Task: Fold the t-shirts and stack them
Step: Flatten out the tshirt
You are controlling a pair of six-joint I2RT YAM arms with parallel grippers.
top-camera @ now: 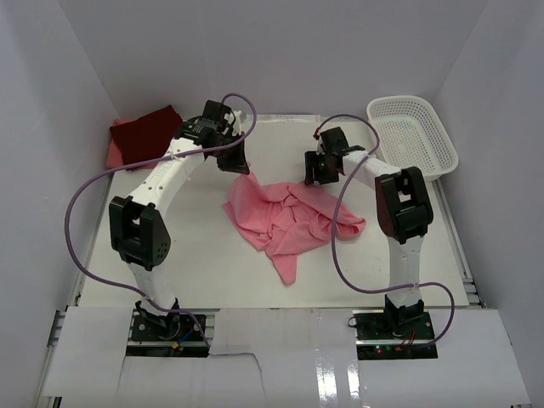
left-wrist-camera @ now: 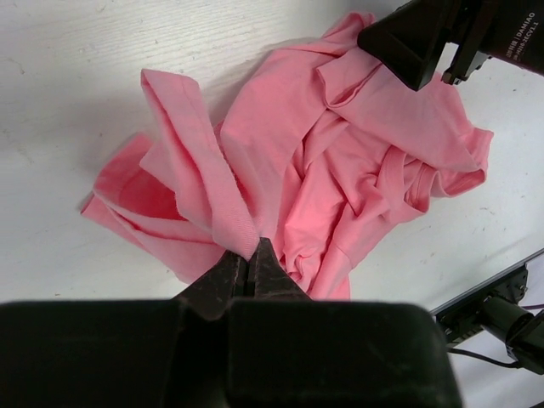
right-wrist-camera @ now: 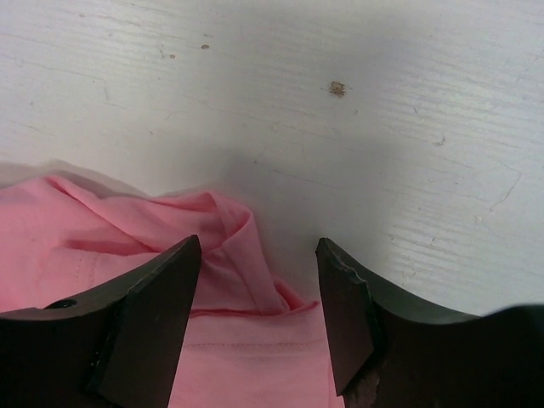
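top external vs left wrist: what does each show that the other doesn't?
Only top external: the white basket at the far right, and the dark red t-shirt lying on a salmon t-shirt in the far left corner.
Only left wrist: the pinch itself, with the left gripper shut on a raised fold of the pink t-shirt.
Both: that crumpled pink t-shirt in the middle and the right gripper open over it.

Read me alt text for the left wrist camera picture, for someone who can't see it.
The left gripper, shut, pinches a raised fold of a crumpled pink t-shirt that lies on a white table. At the top right, the dark right gripper hangs over the shirt's far edge.
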